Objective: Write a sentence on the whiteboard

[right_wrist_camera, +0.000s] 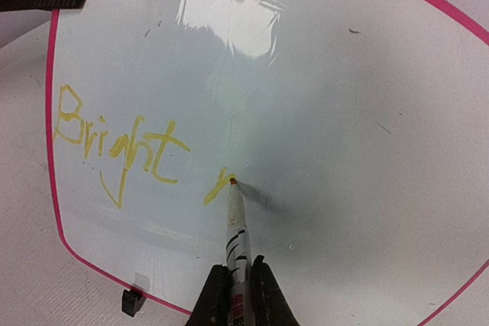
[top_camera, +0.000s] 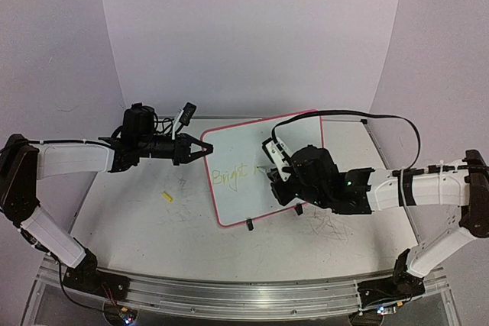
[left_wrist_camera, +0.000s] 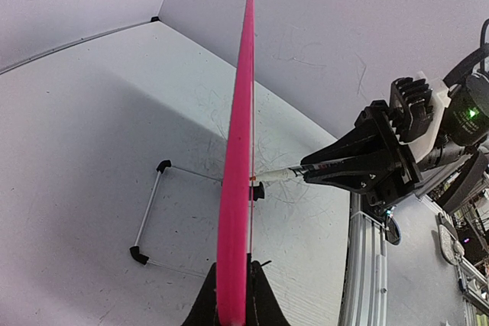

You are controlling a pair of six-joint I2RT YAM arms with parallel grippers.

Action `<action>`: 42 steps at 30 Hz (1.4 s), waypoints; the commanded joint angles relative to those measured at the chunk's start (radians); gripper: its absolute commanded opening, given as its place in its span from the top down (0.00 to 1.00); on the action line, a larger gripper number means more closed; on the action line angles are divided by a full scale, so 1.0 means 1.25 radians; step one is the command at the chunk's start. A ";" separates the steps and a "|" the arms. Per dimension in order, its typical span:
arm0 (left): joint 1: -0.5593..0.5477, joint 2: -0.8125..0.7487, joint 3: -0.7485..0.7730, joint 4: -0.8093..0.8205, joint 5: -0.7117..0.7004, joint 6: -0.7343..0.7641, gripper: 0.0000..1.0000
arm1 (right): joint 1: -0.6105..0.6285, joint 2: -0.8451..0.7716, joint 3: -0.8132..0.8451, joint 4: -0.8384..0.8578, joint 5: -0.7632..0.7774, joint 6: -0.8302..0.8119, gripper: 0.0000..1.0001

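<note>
Right wrist view: the right gripper clamps a slim marker, yellow sentence "Bright" left of its tip; left wrist view: the left gripper pinches, edge-on, the pink rim of the glossy whiteboard.

Whiteboard between left gripper and right gripper, marker on it beside sentence

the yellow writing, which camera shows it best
Right wrist: the writing reads "Bright" plus a started stroke, large and clear. Top external shows it small and faint. Left wrist sees the whiteboard edge-on, no writing.
</note>
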 commanded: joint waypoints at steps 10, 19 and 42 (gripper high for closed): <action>-0.009 -0.005 -0.004 -0.030 -0.050 0.116 1.00 | -0.001 -0.018 -0.021 -0.009 -0.006 0.042 1.00; -0.009 -0.008 -0.005 -0.033 -0.053 0.119 1.00 | -0.001 -0.007 -0.021 -0.004 -0.015 0.046 1.00; -0.011 -0.003 -0.002 -0.036 -0.054 0.121 1.00 | -0.002 -0.017 0.016 0.040 0.031 0.037 1.00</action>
